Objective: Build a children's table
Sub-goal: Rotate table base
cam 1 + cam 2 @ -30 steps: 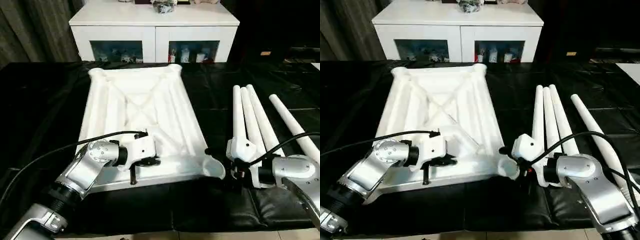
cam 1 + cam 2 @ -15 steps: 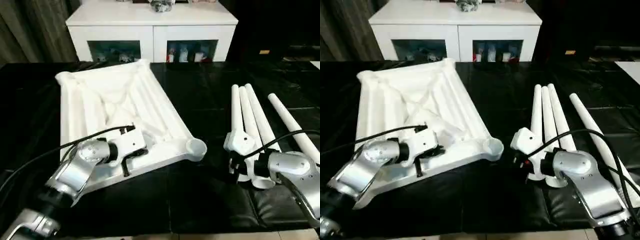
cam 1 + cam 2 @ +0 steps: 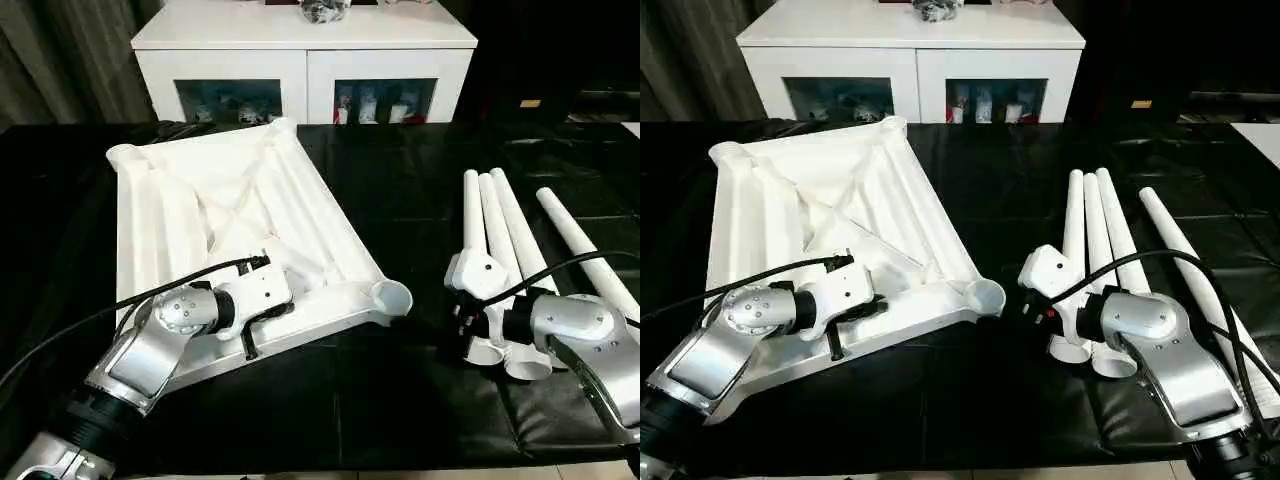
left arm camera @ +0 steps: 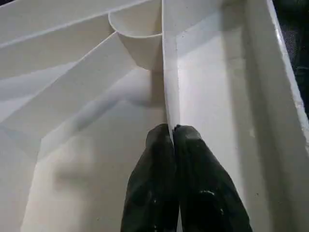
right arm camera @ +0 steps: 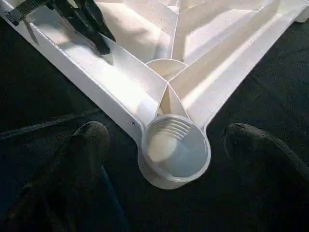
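The upturned children's table top [image 3: 240, 215] lies skewed at left on the black tabletop [image 3: 400, 390], the left end effector [image 4: 173, 133] pinching a thin rib. The right end effector [image 5: 164, 145], spread wide, faces the near corner socket [image 3: 391, 295]. Four legs [image 3: 500, 240] wait right. Turning should stay slow, the grip firm; open room lies between top and legs.

Tabletop [image 3: 215, 215] upside down on black table [image 3: 400, 400]; left gripper [image 3: 250, 345] at 6 o'clock rim, four legs [image 3: 500, 240] at 3 o'clock.
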{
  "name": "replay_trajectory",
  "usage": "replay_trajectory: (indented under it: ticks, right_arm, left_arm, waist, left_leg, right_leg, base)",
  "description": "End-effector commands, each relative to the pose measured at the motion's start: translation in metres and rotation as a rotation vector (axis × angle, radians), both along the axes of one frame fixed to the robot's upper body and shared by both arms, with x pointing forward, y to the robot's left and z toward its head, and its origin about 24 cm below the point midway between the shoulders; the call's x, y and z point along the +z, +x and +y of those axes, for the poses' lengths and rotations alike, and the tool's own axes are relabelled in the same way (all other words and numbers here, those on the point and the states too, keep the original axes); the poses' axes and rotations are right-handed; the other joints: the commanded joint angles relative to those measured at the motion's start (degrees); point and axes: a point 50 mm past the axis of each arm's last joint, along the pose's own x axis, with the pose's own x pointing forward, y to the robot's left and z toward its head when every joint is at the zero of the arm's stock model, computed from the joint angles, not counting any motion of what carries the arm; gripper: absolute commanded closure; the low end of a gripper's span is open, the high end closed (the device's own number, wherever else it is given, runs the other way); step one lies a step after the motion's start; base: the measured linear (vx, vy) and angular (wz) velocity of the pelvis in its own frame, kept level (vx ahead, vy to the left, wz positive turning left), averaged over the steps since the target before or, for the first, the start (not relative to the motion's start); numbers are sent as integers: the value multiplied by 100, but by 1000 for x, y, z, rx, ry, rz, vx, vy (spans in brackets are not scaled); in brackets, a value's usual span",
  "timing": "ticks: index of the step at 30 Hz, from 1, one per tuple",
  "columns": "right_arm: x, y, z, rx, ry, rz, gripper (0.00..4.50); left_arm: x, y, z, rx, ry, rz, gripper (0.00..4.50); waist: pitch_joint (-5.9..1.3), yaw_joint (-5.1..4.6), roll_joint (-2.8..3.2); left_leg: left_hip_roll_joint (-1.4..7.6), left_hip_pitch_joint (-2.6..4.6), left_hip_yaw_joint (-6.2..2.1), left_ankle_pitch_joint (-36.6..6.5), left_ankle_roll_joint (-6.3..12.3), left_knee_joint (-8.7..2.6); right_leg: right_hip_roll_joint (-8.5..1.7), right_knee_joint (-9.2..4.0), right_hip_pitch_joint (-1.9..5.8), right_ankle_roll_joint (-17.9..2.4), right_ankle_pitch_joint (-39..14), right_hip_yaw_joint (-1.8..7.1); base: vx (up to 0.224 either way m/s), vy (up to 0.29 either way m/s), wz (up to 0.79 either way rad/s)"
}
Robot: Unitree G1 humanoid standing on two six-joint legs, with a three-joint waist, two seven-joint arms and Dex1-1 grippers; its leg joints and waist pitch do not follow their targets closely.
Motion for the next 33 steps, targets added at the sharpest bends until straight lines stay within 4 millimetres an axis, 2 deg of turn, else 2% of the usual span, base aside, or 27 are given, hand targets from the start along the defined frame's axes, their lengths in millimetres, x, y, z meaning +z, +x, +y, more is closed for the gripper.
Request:
replay_trajectory:
  ticks: [1, 4, 5, 6, 10, 15, 21, 23, 25, 27, 31, 32, 33]
  right_arm:
    - [4, 3, -2, -17, -4, -27, 32]
    - [5, 4, -3, -27, -1, -37, 32]
    - [6, 5, -3, -30, -2, -40, 32]
    - [6, 5, -3, -30, 1, -39, 32]
    - [6, 5, -4, -35, 8, -39, 32]
    - [7, 5, -4, -41, 18, -41, 32]
    - [8, 4, -2, -46, 32, -44, 32]
    - [8, 4, -2, -46, 33, -44, 32]
    - [11, 3, 0, -50, 62, -48, 32]
    - [12, 3, 0, -57, 79, -49, 32]
    - [21, 5, 0, -96, 142, -67, 32]
    - [23, 7, 0, -114, 157, -66, 32]
    - [28, 13, -2, -181, 188, -69, 6]
  left_arm:
    - [-8, 1, 16, 82, 83, -10, 446]
    - [-4, 4, 18, 117, 57, -24, 446]
    - [-3, 5, 17, 124, 49, -30, 406]
    - [-1, 5, 15, 134, 12, -8, 395]
    - [9, 6, 7, 138, -77, -3, 381]
    - [18, 8, 4, 139, -123, -7, 333]
    - [24, 6, 2, 121, -161, 8, 278]
    - [24, 6, 1, 120, -162, 8, 273]
    - [29, 2, -1, 88, -204, 28, 244]
    - [31, 0, -3, 76, -232, 34, 229]
    - [46, -1, -9, 56, -362, 5, 212]
    - [49, -1, -10, 58, -389, -10, 197]
    - [57, 1, -12, 79, -448, -51, 186]
  waist:
    - [-289, 32, -75]
    - [-280, 28, -86]
    - [-280, 27, -87]
    - [-282, 29, -85]
    - [-288, 46, -81]
    - [-297, 71, -77]
    - [-294, 78, -61]
    - [-296, 76, -63]
    - [-297, 81, -63]
    - [-302, 82, -47]
    - [-295, 83, -52]
    - [-291, 83, -33]
    - [-296, 76, -41]
  left_leg:
    - [424, 25, -166, -627, 466, -464]
    - [423, 24, -167, -708, 436, -472]
    - [422, 27, -166, -723, 427, -473]
    - [425, 29, -166, -725, 416, -472]
    - [422, 31, -161, -648, 422, -462]
    - [424, 32, -163, -534, 488, -452]
    - [426, 40, -163, -616, 459, -455]
    - [422, 35, -164, -580, 463, -453]
    - [420, 34, -162, -557, 478, -452]
    - [423, 40, -163, -534, 473, -451]
    - [423, 42, -159, -579, 446, -457]
    - [423, 40, -160, -595, 431, -457]
    - [421, 44, -160, -618, 401, -462]
  right_leg:
    - [-445, -406, 246, -1581, -218, 276]
    - [-448, -423, 245, -1568, -376, 276]
    - [-447, -426, 242, -1563, -408, 275]
    - [-447, -425, 241, -1560, -420, 278]
    - [-446, -415, 240, -1607, -301, 278]
    - [-445, -381, 247, -1669, -15, 271]
    - [-440, -388, 248, -1670, -60, 270]
    - [-437, -382, 253, -1675, 7, 269]
    - [-442, -375, 254, -1688, 48, 271]
    - [-436, -370, 252, -1706, 99, 267]
    - [-433, -371, 258, -1718, 59, 266]
    - [-436, -370, 256, -1726, 41, 269]
    - [-433, -379, 261, -1751, 7, 267]
  base:
    - [0, 0, 0]
    - [0, 0, 0]
    - [0, 0, 0]
    - [0, 0, 0]
    - [0, 0, 0]
    - [0, 0, 0]
    - [0, 0, 0]
    - [0, 0, 0]
    - [0, 0, 0]
    - [0, 0, 0]
    - [0, 0, 0]
    - [0, 0, 0]
    - [0, 0, 0]
